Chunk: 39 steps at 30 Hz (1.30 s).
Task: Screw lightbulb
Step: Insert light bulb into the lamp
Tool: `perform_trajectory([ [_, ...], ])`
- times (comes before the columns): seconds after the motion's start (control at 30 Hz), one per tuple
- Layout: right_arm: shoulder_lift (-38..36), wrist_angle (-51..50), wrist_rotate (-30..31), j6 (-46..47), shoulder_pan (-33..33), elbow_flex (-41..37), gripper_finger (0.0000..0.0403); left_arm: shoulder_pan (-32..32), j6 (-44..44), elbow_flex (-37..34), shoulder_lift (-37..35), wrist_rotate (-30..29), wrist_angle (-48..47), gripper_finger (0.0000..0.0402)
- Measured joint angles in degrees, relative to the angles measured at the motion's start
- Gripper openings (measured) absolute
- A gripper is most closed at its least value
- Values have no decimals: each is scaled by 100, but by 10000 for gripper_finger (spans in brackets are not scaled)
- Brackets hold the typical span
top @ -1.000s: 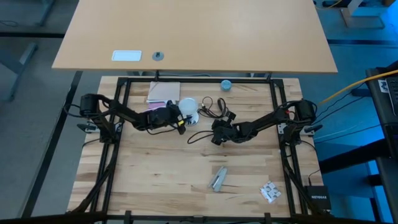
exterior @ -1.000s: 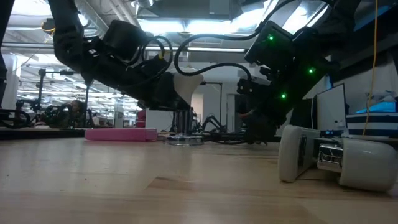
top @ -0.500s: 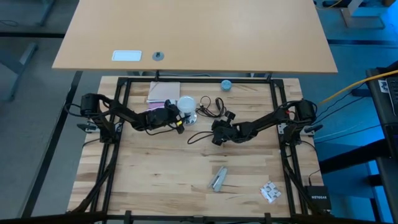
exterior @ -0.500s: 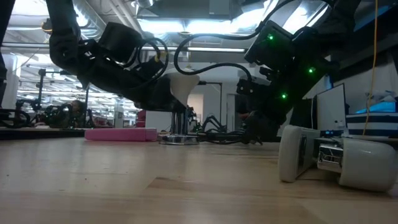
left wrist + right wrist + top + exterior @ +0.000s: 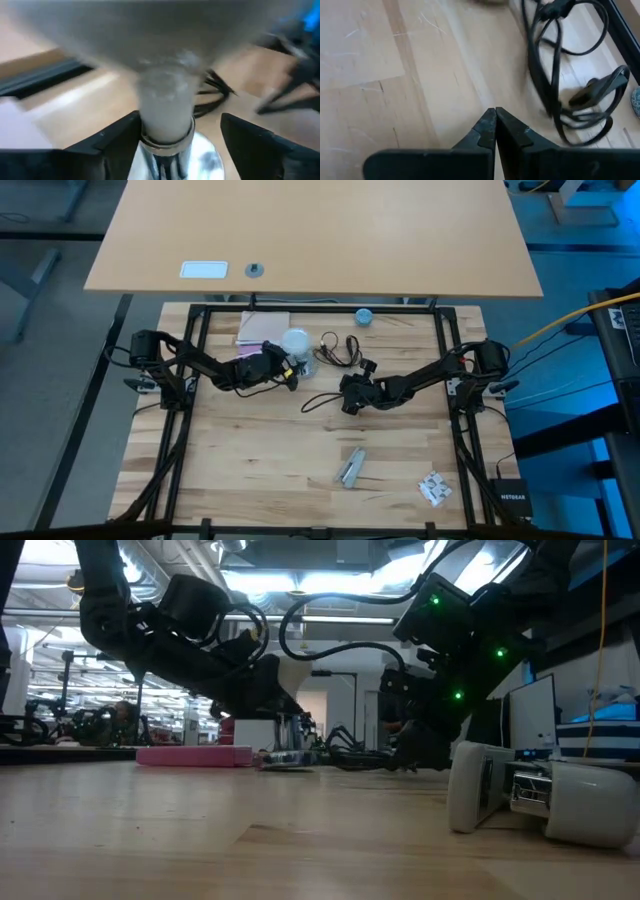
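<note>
A: Start at the left pincer [image 5: 165,137]. What does it have?

B: In its wrist view the two dark fingers [image 5: 117,137] stand either side of the narrow neck of the lightbulb [image 5: 165,107], loose around it, and I read that as letting go of the neck. The frosted globe fills the upper part of that picture, blurred.

A: And the bulb itself, where is it?

B: Toward the far middle of the table [image 5: 300,460], standing in the silvery socket [image 5: 197,160]. The neck goes straight down into the metal collar. From above, the white globe [image 5: 296,340] shows just past the tip of the left pincer [image 5: 287,364], beside the pink pad [image 5: 262,328].

A: So is it screwed in?

B: Seated, at least. How many turns are in, I can't tell; the thread is hidden inside the collar. My guess is mid-way: the bulb is in the socket and upright, and letting go is under way.

A: The right arm?

B: The right pincer [image 5: 495,127] is closed on nothing, tips together over bare wood, with the black cord [image 5: 560,75] coiled just beyond. From above it sits near the middle of the table [image 5: 349,394], apart from the socket, so it isn't bracing the base.

A: Risk?

B: The loose socket may spin along with the bulb.
</note>
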Motion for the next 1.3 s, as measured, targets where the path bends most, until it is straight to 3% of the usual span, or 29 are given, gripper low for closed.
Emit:
perform_trajectory([
  [0.17,0,0,0,-4,0,0,14,-12,-16,-17,15,-1033,-60,285],
  [0.4,0,-2,0,-7,0,0,14,-96,-4,-29,2,-562,-60,278],
  [0.63,1,-2,-236,-4,0,0,14,-541,-97,-19,-31,-565,-283,278],
  [0.8,0,-3,-331,-4,2,0,14,-950,-71,-13,11,26,54,278],
  [1.3,1,-2,-409,-4,2,0,14,-1038,-115,-21,13,-667,-45,278],
])
